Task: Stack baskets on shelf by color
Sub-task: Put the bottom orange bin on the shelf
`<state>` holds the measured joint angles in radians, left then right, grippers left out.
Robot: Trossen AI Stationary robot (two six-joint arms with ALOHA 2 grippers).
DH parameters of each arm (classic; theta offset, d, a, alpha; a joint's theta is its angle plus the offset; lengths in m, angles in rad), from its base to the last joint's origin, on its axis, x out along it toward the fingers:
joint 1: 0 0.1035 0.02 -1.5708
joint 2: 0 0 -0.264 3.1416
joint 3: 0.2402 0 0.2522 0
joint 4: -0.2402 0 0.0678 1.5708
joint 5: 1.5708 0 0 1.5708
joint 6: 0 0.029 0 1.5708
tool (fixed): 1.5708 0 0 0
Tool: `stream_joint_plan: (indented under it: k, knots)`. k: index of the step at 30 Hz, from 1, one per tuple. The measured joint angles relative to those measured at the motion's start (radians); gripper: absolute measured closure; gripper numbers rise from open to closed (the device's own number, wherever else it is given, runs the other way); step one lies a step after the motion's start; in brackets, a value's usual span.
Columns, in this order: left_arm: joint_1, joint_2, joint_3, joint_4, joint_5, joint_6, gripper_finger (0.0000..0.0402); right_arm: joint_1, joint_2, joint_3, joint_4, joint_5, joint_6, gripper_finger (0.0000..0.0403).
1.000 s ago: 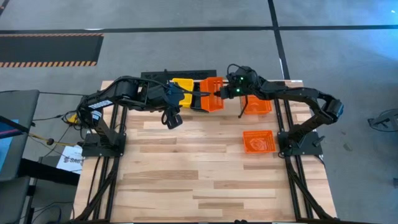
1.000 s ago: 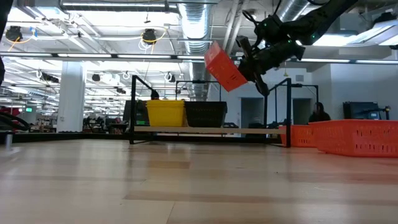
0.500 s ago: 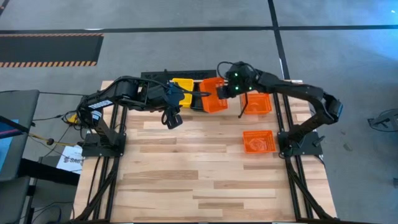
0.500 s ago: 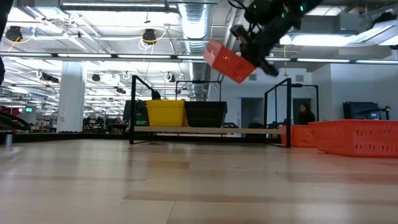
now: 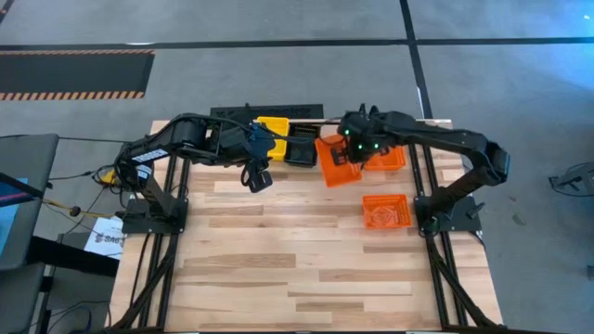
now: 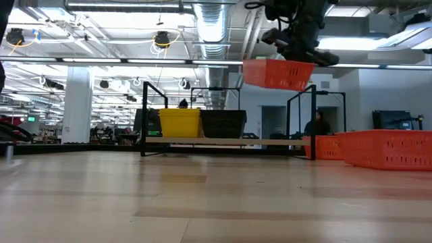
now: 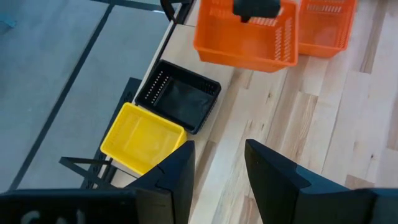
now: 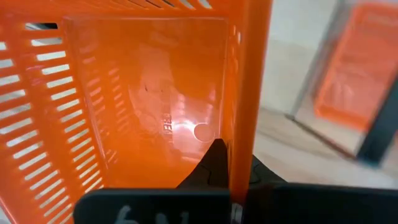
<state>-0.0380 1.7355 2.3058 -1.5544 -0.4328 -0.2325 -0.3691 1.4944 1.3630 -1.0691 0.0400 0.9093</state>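
My right gripper (image 5: 358, 147) is shut on a red-orange basket (image 5: 336, 161) and carries it in the air (image 6: 278, 73), to the right of the black stack and above the shelf board (image 6: 270, 142). On that board stand stacked yellow baskets (image 6: 179, 123) and black baskets (image 6: 223, 123), resting on their bottoms. My left gripper (image 7: 217, 168) is open and hovers over the table (image 5: 257, 176), near the yellow baskets (image 7: 144, 138) and black baskets (image 7: 179, 96), touching nothing. My right gripper pinches one long wall of the red-orange basket at its rim (image 8: 245, 93), with one finger (image 8: 214, 165) inside the basket and the other outside. It comes from above, pointing down. The basket hangs lifted clear and roughly level (image 6: 278, 73).
One red-orange basket (image 5: 385, 211) lies on the table near the right arm's base. Another (image 5: 388, 156) sits by the shelf's right end, behind its black wire hoop (image 6: 312, 121). The near half of the wooden tabletop (image 5: 297, 269) holds no objects.
My right gripper has moved with the red-orange basket from over the black baskets toward the table's right and near edges. The basket, steeply tilted a second ago, has turned to hang roughly level. It stays lifted clear.
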Motion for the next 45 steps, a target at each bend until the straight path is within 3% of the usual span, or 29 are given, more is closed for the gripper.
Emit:
stream_joint_plan:
  k: [10,15,21,33,45]
  knots:
    - [-0.001,0.000,0.000,-0.001,0.007,0.000,0.0271,0.140,-0.001,-0.180,0.068,0.011,0.272,0.0403]
    - [-0.001,0.000,0.000,-0.002,0.007,0.011,0.0271,0.143,0.000,-0.292,0.212,0.010,0.364,0.0403]
    - [-0.001,0.000,0.000,-0.011,0.008,0.028,0.0271,0.091,0.000,-0.363,0.372,0.007,0.361,0.0403]
    - [-0.001,0.000,0.000,-0.016,0.024,0.066,0.0271,-0.057,-0.001,-0.376,0.376,-0.043,0.272,0.0403]
    - [-0.001,0.000,0.000,-0.017,0.030,0.089,0.0271,-0.116,-0.001,-0.377,0.469,-0.033,0.212,0.0403]
